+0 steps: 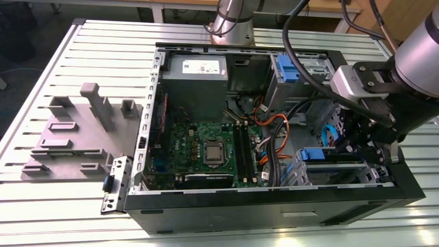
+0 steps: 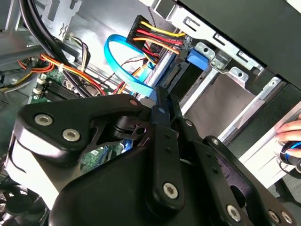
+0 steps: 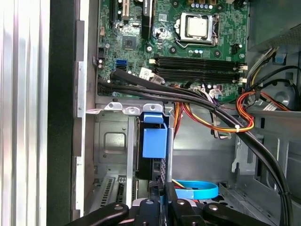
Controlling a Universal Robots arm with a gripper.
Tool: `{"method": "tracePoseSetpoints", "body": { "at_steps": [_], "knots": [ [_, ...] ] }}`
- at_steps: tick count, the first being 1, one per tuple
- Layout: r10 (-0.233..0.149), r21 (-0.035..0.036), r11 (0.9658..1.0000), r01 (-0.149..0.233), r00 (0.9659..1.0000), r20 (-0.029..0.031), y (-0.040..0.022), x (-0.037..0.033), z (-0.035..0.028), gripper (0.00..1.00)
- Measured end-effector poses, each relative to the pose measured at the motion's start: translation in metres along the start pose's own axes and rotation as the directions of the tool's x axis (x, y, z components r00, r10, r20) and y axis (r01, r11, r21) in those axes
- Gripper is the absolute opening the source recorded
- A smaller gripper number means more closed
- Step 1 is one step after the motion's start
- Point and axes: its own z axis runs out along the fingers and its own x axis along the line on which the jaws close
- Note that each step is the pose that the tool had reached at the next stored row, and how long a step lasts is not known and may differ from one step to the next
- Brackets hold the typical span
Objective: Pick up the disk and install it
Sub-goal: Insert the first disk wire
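The disk [image 2: 165, 70] stands edge-on in the metal drive cage [image 1: 336, 172] at the open computer case's corner on the exterior view's right. Its silver edge runs up toward a black power plug with yellow, red and black wires [image 2: 148, 28]. In the first wrist view the disk [image 3: 146, 167] is a dark slab beside a blue plastic piece [image 3: 154, 141]. My gripper [image 2: 162, 96] hangs over the cage [image 1: 357, 152], its fingers closed to a narrow gap. The tips [image 3: 162, 188] sit at the disk's near end, in line with it.
A blue flat cable [image 2: 117, 61] loops beside the gripper. Thick black cables [image 3: 225, 117] and orange wires cross between cage and motherboard [image 1: 205, 149]. A grey power-supply box [image 1: 195, 77] sits at the case's back. A person's fingers hold a black device by the table's edge.
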Motion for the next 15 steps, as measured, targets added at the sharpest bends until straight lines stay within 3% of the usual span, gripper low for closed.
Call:
{"method": "tracePoseSetpoints", "body": {
  "at_steps": [10, 15],
  "knots": [
    [-0.014, 0.0023, 0.9999, 0.014, 0.9999, 0.0018, 0.0014, 0.0007, 0.0005, 0.16],
    [-0.019, 0.0104, 0.9998, 0.019, 0.9998, 0.0038, 0.0033, 0.0006, 0.0004, 0.16]
  ]
}}
